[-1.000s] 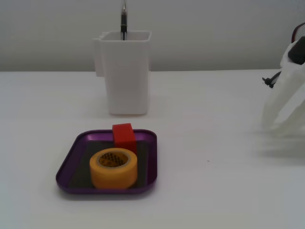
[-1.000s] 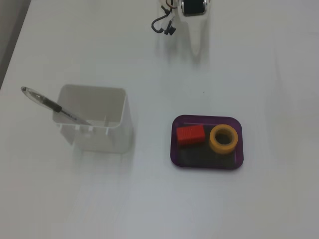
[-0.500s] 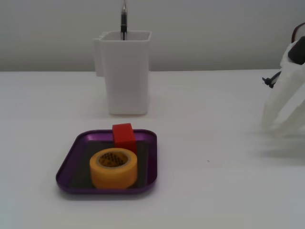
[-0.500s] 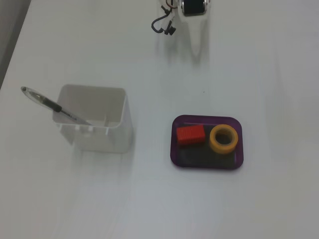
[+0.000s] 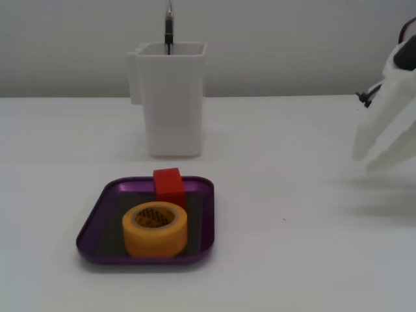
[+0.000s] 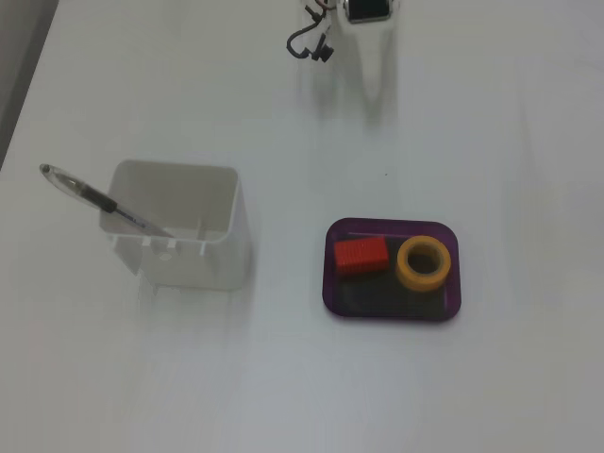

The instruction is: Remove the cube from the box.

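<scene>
Task status: not started, judged from the present layout. The small matte bright red cube [image 6: 360, 255] lies inside the shallow square purple box with rounded corners [image 6: 393, 311], resting on its dark flat bottom. In the top-down fixed view the cube occupies the 9 o'clock part of the box. A yellow tape roll [image 6: 424, 263] sits at about 3 o'clock from it, just beside it; contact between the two cannot be confirmed.

The white hand [image 6: 370, 90] is well apart from the box, at roughly 12 o'clock from it in the top-down fixed view and at the right edge of the low fixed view [image 5: 383, 153]. It holds nothing. In the low view its two fingers are blurred, so the degree of opening cannot be determined.

A tall white rectangular plastic container [image 6: 181, 226] holding a pen [image 6: 104, 203] stands on the white bench [image 6: 283, 377] at 9 o'clock from the box, clear of it.

Remaining steps: approach, grasp the cube, lift it over the low rim, set it down on the bench.
</scene>
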